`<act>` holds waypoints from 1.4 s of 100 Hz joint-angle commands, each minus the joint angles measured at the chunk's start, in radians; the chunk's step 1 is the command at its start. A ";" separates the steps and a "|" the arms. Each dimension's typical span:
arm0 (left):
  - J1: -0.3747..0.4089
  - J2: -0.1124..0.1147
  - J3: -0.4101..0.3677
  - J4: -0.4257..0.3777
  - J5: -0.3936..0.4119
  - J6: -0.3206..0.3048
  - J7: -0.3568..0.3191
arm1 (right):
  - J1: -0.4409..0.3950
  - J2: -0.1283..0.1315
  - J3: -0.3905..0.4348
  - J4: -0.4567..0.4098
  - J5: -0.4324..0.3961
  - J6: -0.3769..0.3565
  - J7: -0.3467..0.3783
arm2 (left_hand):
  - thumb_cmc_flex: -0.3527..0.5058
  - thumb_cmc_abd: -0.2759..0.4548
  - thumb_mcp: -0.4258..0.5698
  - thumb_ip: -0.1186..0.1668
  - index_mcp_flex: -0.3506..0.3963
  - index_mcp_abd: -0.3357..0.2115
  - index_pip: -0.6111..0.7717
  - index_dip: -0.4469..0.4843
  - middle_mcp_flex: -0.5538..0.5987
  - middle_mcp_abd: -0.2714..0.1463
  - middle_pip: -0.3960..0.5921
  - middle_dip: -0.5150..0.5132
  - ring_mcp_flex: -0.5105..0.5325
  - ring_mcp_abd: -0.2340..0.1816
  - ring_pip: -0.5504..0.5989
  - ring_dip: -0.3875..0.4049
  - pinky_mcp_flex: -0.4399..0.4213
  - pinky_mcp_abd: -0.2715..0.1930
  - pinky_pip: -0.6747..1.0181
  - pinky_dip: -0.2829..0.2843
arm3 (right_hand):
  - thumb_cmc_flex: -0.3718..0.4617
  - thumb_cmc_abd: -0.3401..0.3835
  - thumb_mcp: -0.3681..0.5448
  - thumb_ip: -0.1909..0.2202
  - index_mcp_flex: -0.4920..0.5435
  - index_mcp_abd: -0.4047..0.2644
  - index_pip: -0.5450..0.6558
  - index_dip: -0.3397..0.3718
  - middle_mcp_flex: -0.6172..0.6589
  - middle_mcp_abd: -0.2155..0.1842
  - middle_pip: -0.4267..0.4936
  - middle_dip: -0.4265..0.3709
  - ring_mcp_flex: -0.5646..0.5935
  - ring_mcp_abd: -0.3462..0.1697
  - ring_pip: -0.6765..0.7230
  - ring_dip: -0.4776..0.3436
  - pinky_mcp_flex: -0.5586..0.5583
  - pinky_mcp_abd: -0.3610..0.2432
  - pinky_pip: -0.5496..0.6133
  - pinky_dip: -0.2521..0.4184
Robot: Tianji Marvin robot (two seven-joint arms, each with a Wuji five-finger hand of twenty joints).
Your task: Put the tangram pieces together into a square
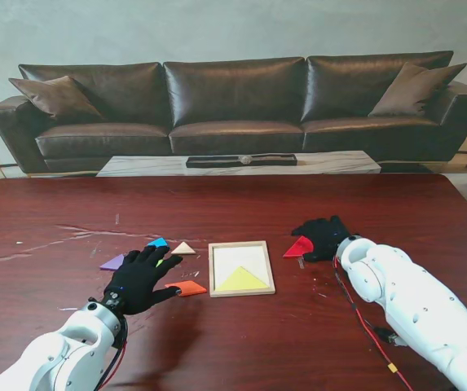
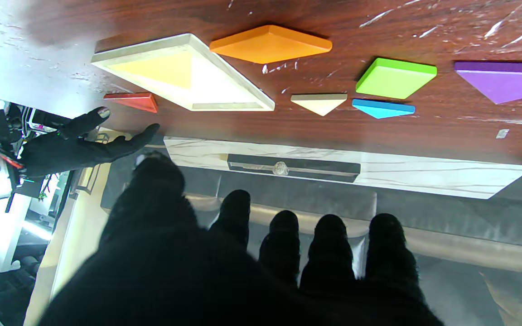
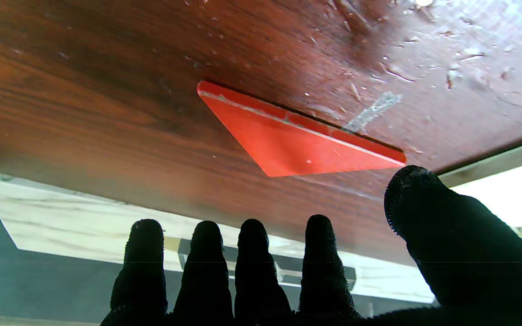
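The left hand [image 1: 139, 279] hovers over the table [image 1: 46, 220] left of the tray [image 1: 241, 269], fingers spread and holding nothing. Under and around it lie the loose pieces: the purple triangle [image 1: 113, 262] at its left, the blue triangle [image 1: 158, 243] and the cream triangle [image 1: 183, 248] just beyond its fingertips, the orange piece [image 1: 187, 287] beside its thumb, nearer the front edge. The left wrist view also shows a green square [image 2: 395, 77], which the hand mostly hides in the stand view.

The tray sits near the table's middle with a yellow triangle [image 1: 242, 281] laid in its nearer half; the rest of the tray is bare.

The right hand [image 1: 324, 237] moves low just right of the tray, fingers extended and apart, gripping nothing. The red triangle [image 1: 299, 247] lies flat on the table at its fingertips, between hand and tray; whether they touch cannot be told.

Bare wood stretches toward the far edge and both side edges. No writing can be read.
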 commanded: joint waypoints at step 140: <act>-0.015 0.002 0.008 0.023 -0.011 -0.009 0.001 | 0.200 -0.086 -0.356 0.356 0.287 -0.031 -0.076 | 0.030 0.032 -0.005 0.021 -0.015 -0.009 -0.012 0.002 -0.014 0.002 -0.005 0.000 -0.006 -0.019 -0.003 0.000 -0.001 0.009 -0.014 0.016 | 0.041 -0.077 0.102 -0.028 -0.031 -0.062 0.313 0.111 0.100 -0.097 0.142 0.068 0.124 -0.059 0.058 -0.025 0.084 -0.028 -0.034 -0.038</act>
